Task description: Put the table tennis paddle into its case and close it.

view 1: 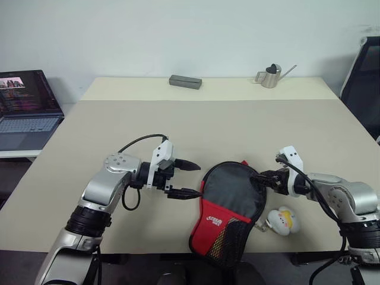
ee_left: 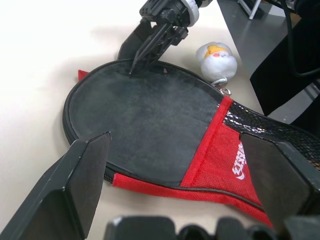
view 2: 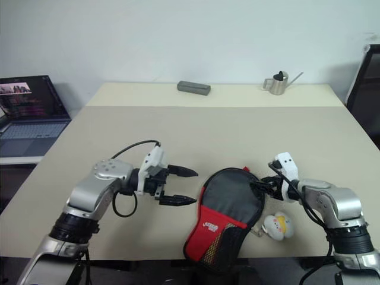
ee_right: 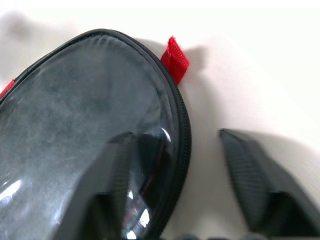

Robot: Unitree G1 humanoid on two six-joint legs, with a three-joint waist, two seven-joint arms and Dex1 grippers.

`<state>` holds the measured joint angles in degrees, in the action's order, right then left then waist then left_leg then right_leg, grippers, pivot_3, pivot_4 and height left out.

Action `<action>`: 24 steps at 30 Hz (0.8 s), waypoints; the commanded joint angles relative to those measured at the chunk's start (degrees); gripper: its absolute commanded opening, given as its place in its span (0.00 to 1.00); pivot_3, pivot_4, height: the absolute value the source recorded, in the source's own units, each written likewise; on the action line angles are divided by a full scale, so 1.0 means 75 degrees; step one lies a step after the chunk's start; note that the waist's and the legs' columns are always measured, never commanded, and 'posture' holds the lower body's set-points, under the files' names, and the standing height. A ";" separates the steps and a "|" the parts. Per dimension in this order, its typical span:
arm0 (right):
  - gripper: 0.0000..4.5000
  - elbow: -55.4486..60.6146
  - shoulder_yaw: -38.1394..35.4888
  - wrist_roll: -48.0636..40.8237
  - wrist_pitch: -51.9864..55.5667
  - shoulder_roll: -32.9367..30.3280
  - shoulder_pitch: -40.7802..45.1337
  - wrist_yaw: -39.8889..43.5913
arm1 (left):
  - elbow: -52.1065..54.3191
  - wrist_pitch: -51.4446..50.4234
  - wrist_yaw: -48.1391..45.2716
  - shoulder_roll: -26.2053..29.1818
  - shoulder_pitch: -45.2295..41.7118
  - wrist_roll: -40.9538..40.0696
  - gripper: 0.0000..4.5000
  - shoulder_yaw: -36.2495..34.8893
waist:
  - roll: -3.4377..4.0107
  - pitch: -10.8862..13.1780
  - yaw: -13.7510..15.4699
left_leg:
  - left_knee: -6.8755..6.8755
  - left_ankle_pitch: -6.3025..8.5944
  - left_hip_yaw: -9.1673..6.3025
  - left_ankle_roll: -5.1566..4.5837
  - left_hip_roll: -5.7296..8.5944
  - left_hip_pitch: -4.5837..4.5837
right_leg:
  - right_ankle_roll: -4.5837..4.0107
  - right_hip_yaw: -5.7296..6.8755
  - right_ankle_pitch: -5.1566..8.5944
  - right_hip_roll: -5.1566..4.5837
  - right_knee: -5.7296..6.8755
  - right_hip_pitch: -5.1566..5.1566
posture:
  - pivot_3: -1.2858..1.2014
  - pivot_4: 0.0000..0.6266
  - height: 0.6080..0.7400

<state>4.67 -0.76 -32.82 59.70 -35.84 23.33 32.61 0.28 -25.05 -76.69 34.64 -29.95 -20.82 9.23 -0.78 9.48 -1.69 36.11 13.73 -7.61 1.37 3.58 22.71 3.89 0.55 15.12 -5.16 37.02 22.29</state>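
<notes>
Beige worktop point(view 1: 285, 124) under a plain white wall, and at its near edge lies the case point(view 1: 228, 205), its mesh-pocket end hanging over the edge and pom-pom point(view 1: 281, 220) just beside it; no paddle showing, so I judge it already inside. The left tool point(view 1: 189, 179) stands wide just beside the case. The right tool point(view 1: 262, 178), jaws part-closed astride the far rim with one finger on the black panel, should pin the rim so the zip runs.

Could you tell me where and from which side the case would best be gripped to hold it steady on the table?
Probably the round black end of the case, at its zipped rim beside the small red tab. It lies flat, so only that thin edge offers a pinch. The right gripper already straddles that rim from the robot's right. The left gripper hangs open on the opposite side.
</notes>
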 commanded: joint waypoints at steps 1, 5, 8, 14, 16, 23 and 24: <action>0.30 -0.0069 0.0049 0.0190 -0.0221 -0.0008 0.0164 0.0131 | 0.0362 -0.0023 0.0119 0.0121 0.0033 -0.0201 1.00 -0.0215 | 0.0000 0.0000 0.0001 | 0.0000 0.0000 -0.0001 0.0000 0.0001 0.0000 | 0.0000 0.0000 0.0000 0.0000 0.0000 0.0000 | 0.52 0.24 1.00; 0.01 -0.0125 0.0241 0.0394 -0.0409 0.0007 0.0332 0.0324 | 0.0439 -0.0003 0.0198 0.0187 0.0104 -0.0234 1.00 -0.0194 | 0.0000 0.0000 -0.0010 | 0.0000 0.0000 0.0001 0.0000 0.0000 -0.0002 | -0.0001 0.0000 0.0000 0.0001 0.0000 -0.0001 | 0.52 0.24 1.00; 0.00 -0.0207 0.0384 0.0577 -0.0559 0.0081 0.0552 0.0419 | 0.0477 0.0019 0.0244 0.0218 0.0168 -0.0222 1.00 -0.0183 | 0.0001 0.0000 -0.0027 | 0.0000 0.0000 0.0003 0.0000 -0.0004 -0.0006 | -0.0005 -0.0002 -0.0003 0.0003 0.0003 -0.0001 | 0.52 0.24 1.00; 0.00 -0.0768 0.0915 0.1263 -0.1336 0.0162 0.1318 0.0808 | 0.0585 -0.0002 0.0352 0.0246 0.0255 -0.0240 1.00 -0.0162 | 0.0006 0.0004 -0.0080 | 0.0001 -0.0001 0.0014 0.0001 -0.0016 -0.0019 | -0.0020 -0.0014 -0.0013 0.0015 0.0011 0.0000 | 0.52 0.24 1.00; 0.00 -0.1134 0.1139 0.1576 -0.1746 0.0219 0.1686 0.0958 | 0.0620 -0.0012 0.0389 0.0251 0.0283 -0.0240 1.00 -0.0161 | 0.0007 0.0005 -0.0080 | 0.0001 -0.0002 0.0011 0.0003 -0.0017 -0.0019 | -0.0021 -0.0011 -0.0013 0.0017 0.0013 0.0000 | 0.52 0.24 1.00; 0.00 -0.2540 0.1673 0.2438 -0.2976 0.0624 0.2814 0.1480 | 0.0699 -0.0026 0.0497 0.0260 0.0326 -0.0234 1.00 -0.0126 | 0.0009 0.0006 -0.0074 | 0.0001 -0.0011 0.0012 0.0018 -0.0013 -0.0015 | -0.0022 -0.0013 -0.0014 0.0016 0.0009 0.0003 | 0.52 0.24 1.00; 0.00 -0.2751 0.1703 0.2529 -0.3111 0.0692 0.2955 0.1531 | 0.0705 -0.0024 0.0508 0.0261 0.0330 -0.0235 1.00 -0.0121 | 0.0009 0.0007 -0.0075 | 0.0001 -0.0012 0.0012 0.0021 -0.0014 -0.0014 | -0.0022 -0.0014 -0.0014 0.0016 0.0009 0.0004 | 0.52 0.24 1.00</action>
<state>-15.41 12.74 -14.91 39.40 -30.78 42.91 43.60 3.03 -25.66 -73.10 36.20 -27.39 -21.65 9.17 -0.71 9.53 -2.25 36.11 13.63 -7.52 1.54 3.47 22.60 3.72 0.46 15.01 -5.04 37.08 22.33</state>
